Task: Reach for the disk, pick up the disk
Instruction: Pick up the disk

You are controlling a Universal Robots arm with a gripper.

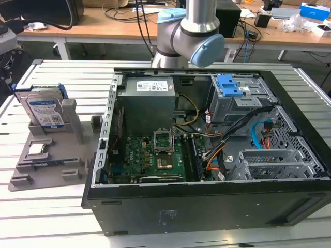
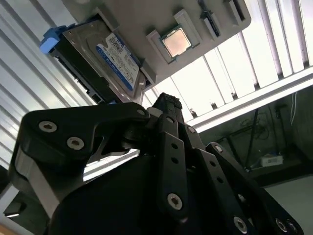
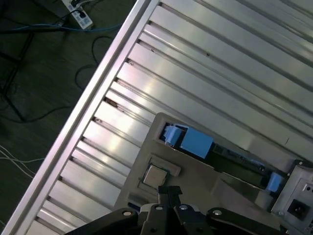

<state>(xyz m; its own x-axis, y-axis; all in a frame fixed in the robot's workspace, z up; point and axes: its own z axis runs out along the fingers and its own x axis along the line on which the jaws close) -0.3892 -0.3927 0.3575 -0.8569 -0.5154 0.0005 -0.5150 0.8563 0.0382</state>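
Note:
The disk (image 1: 45, 111) is a silver-grey hard drive with a white-and-blue label and a blue frame. It stands on edge in a grey holder (image 1: 72, 121) at the exterior view's left. In the second wrist view the disk (image 2: 105, 56) lies beyond my gripper (image 2: 166, 102), apart from it. In the first wrist view I see the disk (image 3: 195, 142) edge-on, a short way past the gripper (image 3: 169, 190). The black fingers look shut, with nothing between them.
A small square silver chip (image 1: 37, 149) sits in the same grey holder, in front of the disk. An open computer case (image 1: 207, 206) takes up the middle and the exterior view's right, with a blue bracket (image 1: 230, 85) inside. The holder and case rest on a slatted aluminium table (image 1: 67, 77).

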